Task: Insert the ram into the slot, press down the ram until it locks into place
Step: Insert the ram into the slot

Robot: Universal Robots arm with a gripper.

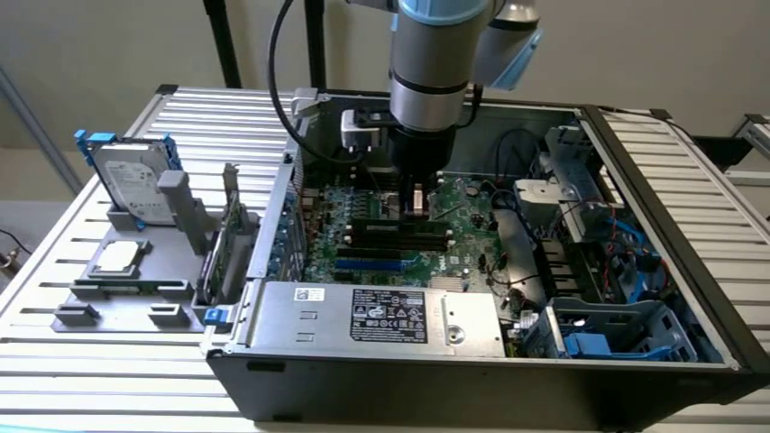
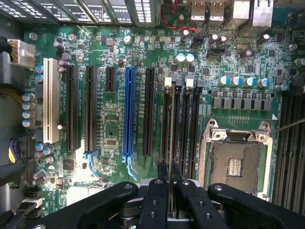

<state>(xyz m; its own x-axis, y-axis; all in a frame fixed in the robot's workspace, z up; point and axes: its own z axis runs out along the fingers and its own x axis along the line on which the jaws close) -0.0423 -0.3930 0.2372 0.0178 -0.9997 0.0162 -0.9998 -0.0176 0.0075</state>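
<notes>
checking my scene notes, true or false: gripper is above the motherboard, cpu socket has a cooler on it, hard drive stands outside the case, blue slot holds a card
The gripper hangs above the motherboard: true.
The CPU socket carries a cooler: false, it is bare.
A hard drive stands outside the case: true, in a grey fixture at the exterior view's left.
The blue slot holds a card: false, it is empty.
</notes>
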